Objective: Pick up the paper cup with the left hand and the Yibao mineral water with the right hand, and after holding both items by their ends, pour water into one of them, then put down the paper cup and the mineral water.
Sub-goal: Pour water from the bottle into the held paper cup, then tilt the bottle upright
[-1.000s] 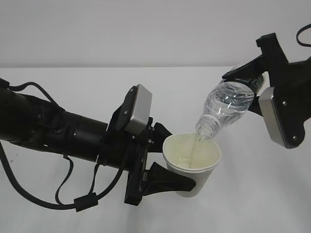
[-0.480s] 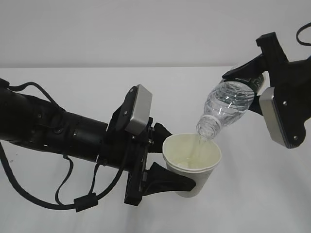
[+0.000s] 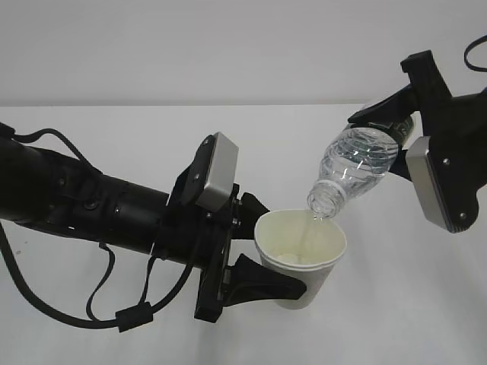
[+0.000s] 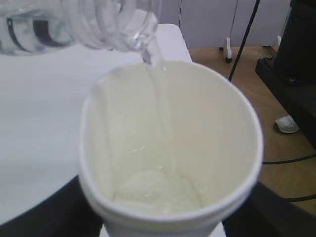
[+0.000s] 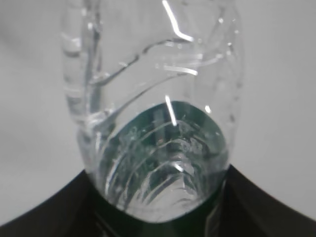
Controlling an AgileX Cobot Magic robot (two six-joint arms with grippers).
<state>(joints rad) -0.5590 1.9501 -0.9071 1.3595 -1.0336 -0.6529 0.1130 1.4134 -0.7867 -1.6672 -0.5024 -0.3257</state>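
My left gripper is shut on the white paper cup and holds it upright above the table. In the left wrist view the cup fills the frame, with a little water at its bottom. My right gripper is shut on the base end of the clear Yibao mineral water bottle. The bottle is tilted mouth down over the cup's rim. A thin stream of water runs from its mouth into the cup. The right wrist view shows the bottle between the black fingers; its green label is mostly hidden.
The white table lies beneath both arms. Loose black cables hang under the left arm. The left wrist view shows the table's far edge, a wooden floor and black equipment at the right.
The bottle and the cup keep their places. Water keeps running into the cup.
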